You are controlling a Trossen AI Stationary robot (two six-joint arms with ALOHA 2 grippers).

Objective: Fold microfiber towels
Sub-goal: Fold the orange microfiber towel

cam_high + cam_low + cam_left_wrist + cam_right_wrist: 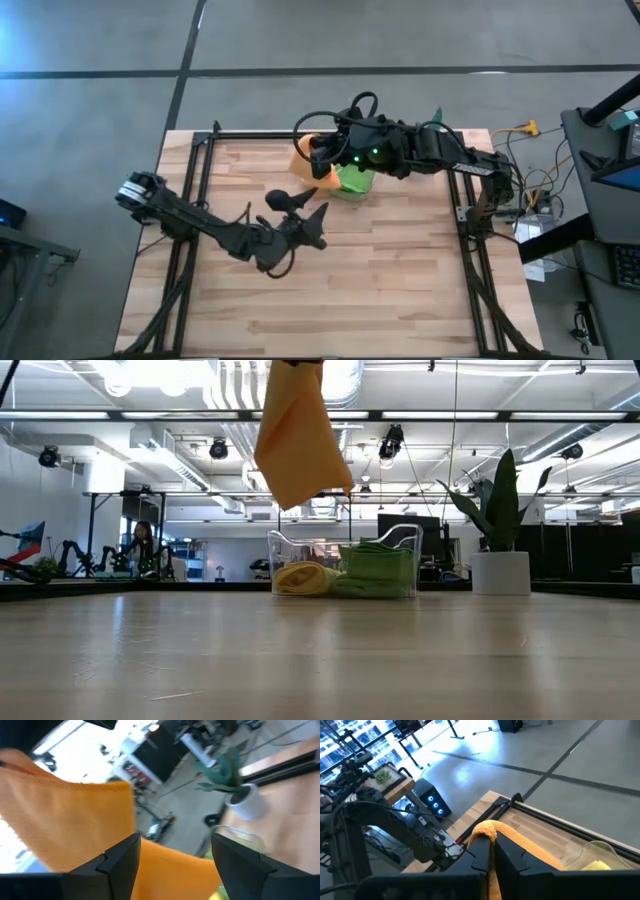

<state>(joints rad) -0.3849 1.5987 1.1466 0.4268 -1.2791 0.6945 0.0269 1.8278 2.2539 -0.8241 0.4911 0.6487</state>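
Here the step in hand looks like spreading: one orange towel has been lifted clear of the worktop and hangs free, ready to be opened out before any fold.

Nearest, the left tool has its two fingers standing apart with nothing between them; the orange cloth fills the view just beyond its tips, and I judge it is lining up on a loose edge or lower corner. In the overhead view this tool sits toward the middle of the worktop.

Just past it, the right tool is pinched closed on a bunched corner of the orange towel, so the cloth drapes down from it, tilted, off the wood.

Farther on, beyond the right tool, a clear bin holds the yellow towel and the lime green towels, stacked side by side. Farthest, a potted plant stands beside the bin.

Next, the left tool likely needs to close on a second corner, then both draw apart so the cloth lies flat.
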